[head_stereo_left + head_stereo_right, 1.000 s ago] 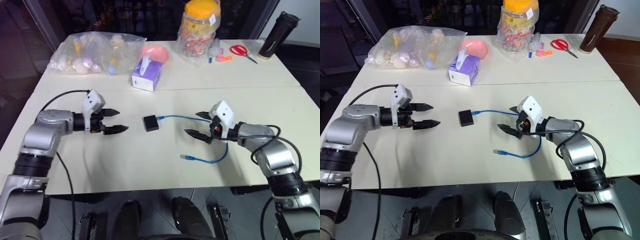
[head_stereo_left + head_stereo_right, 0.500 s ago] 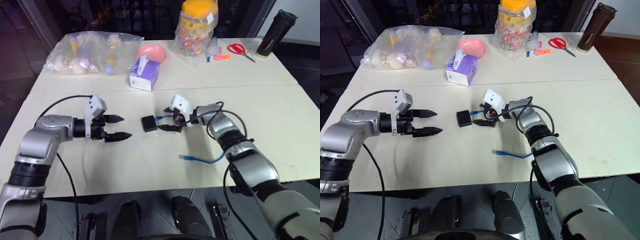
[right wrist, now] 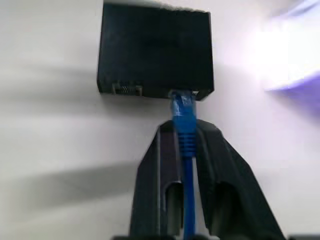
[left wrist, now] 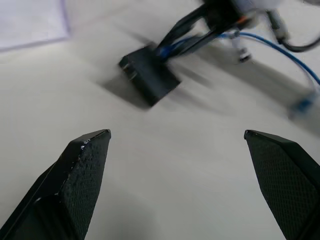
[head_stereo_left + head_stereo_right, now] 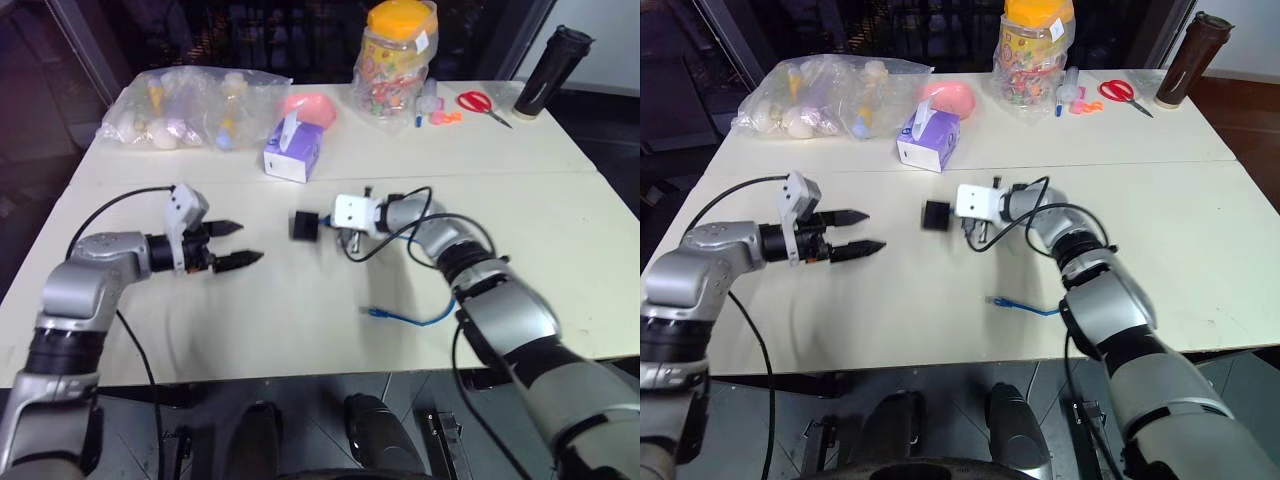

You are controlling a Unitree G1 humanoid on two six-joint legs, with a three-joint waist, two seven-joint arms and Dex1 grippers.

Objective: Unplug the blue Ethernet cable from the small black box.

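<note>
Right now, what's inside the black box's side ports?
The blue Ethernet cable is still plugged into one port of the small black box; its tip is hidden. The neighbouring port looks empty.

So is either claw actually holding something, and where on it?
The right gripper pinches the blue Ethernet cable just behind its plug in the small black box. The left gripper holds nothing.

A robot test lab, by the look of it: pale tables (image 5: 560,200) pushed together, dark glazed partitions behind, and along the far edge assorted props (candy jar (image 5: 398,55), scissors (image 5: 482,101), tissue box (image 5: 293,150)).
</note>
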